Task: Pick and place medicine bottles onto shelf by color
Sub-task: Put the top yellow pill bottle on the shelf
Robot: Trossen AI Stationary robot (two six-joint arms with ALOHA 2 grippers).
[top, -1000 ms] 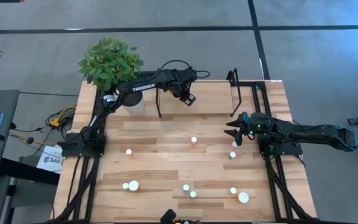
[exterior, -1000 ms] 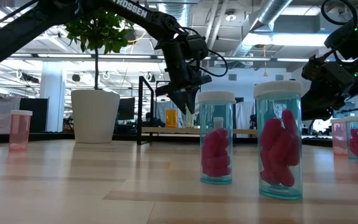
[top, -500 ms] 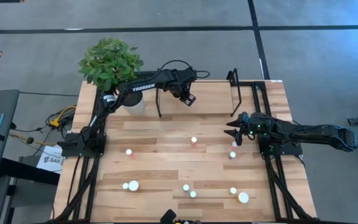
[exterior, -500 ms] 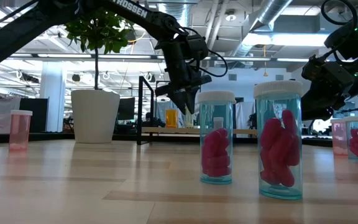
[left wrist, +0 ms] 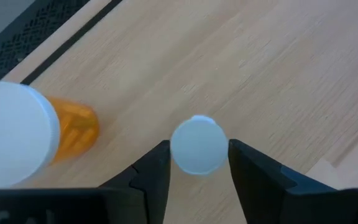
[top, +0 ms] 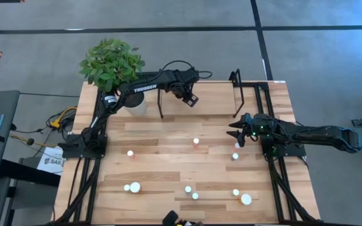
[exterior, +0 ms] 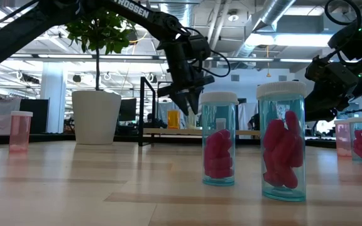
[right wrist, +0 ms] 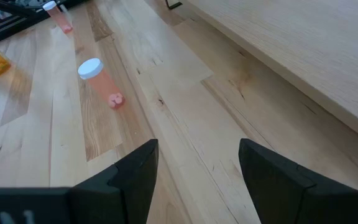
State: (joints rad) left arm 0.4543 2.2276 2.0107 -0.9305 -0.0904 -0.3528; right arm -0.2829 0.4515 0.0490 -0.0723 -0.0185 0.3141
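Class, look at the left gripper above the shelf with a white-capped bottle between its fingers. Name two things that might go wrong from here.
1. The white-capped bottle sits between the left gripper's fingers; lifting away off-centre may tip it.
2. An orange bottle stands close beside it on the shelf; a sideways move might knock it over.
The right gripper waits, open and empty.
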